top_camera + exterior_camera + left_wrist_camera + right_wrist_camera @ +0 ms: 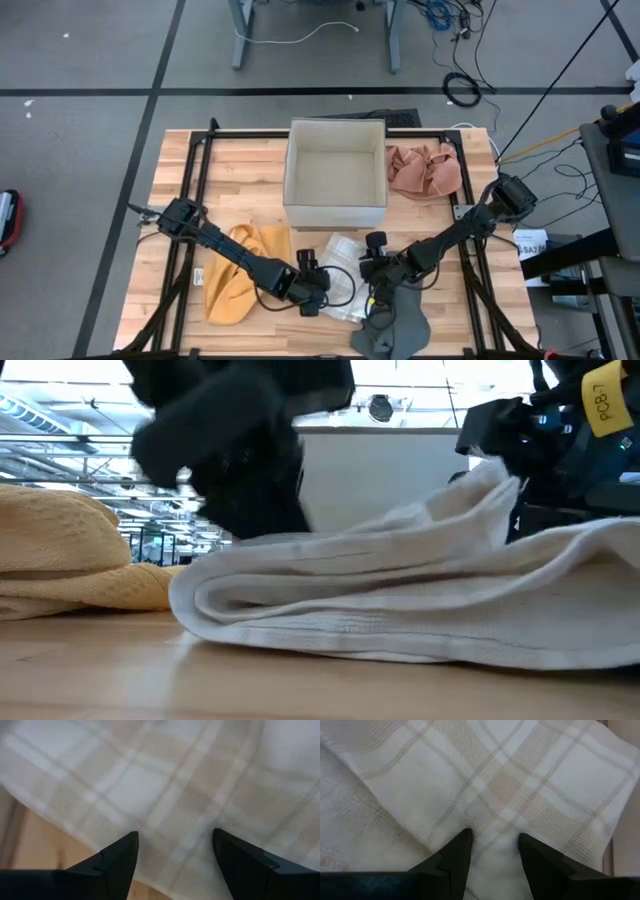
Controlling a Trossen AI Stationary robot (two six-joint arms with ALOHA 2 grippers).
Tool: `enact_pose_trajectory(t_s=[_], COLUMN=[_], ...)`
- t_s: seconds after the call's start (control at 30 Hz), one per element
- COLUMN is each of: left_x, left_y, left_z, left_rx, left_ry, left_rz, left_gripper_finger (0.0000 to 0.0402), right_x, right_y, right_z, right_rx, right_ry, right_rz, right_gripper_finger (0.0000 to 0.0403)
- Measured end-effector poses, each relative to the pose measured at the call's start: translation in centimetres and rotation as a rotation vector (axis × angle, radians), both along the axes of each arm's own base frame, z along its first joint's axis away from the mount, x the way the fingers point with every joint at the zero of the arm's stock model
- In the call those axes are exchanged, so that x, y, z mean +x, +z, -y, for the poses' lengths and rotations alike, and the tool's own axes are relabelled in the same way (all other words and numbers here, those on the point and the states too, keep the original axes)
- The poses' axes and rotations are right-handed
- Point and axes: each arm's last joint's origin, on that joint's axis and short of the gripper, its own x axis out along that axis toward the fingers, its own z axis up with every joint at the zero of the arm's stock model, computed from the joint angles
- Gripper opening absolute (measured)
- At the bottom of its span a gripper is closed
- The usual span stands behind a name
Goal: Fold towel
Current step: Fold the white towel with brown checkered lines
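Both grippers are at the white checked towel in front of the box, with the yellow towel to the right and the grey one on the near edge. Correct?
Not quite. The high view shows the yellow towel on the left, under the left arm. The rest holds: left gripper and right gripper at the white checked towel, box behind it, grey towel near.

A robotics lab or workshop: a wooden surface [250, 165] ringed by a black metal frame [195, 150] stands on a smooth grey floor, loose cables [462, 88] trail over the floor, desk legs [240, 35] stand behind, and the low view shows industrial ceiling lights [60, 420].
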Motion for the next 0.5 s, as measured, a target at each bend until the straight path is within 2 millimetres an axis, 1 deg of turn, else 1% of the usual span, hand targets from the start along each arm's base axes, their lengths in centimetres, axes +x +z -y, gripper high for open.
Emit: enact_pose_trajectory(t_s=[0.07,0.13,0.2,0.33,0.43,0.5], left_x=[0.0,0.0,0.0,0.2,0.3,0.4], left_y=[0.5,0.5,0.5,0.6,0.6,0.5], left_z=[0.0,0.0,0.0,0.1,0.1,0.0], left_rx=[0.002,0.003,-0.001,-0.021,-0.028,-0.025], left_ry=[-0.005,-0.013,-0.015,-0.027,-0.026,-0.028], left_rz=[0.017,0.017,0.014,0.023,0.036,0.036], left_gripper_finger=[0.0263,0.0263,0.0263,0.0263,0.0263,0.0263], right_x=[0.0,-0.2,-0.6,-0.9,-1.0,-0.7], right_y=[0.2,0.7,1.8,4.6,5.9,6.5], right_z=[0.0,0.1,0.3,0.4,0.5,0.6], right_rx=[0.002,0.012,0.032,0.073,0.086,0.091], right_ry=[0.000,0.008,0.018,0.031,0.051,0.063], right_rz=[0.007,0.014,0.024,0.122,0.184,0.233], right_gripper_finger=[0.0160,0.0160,0.0160,0.0160,0.0160,0.0160])
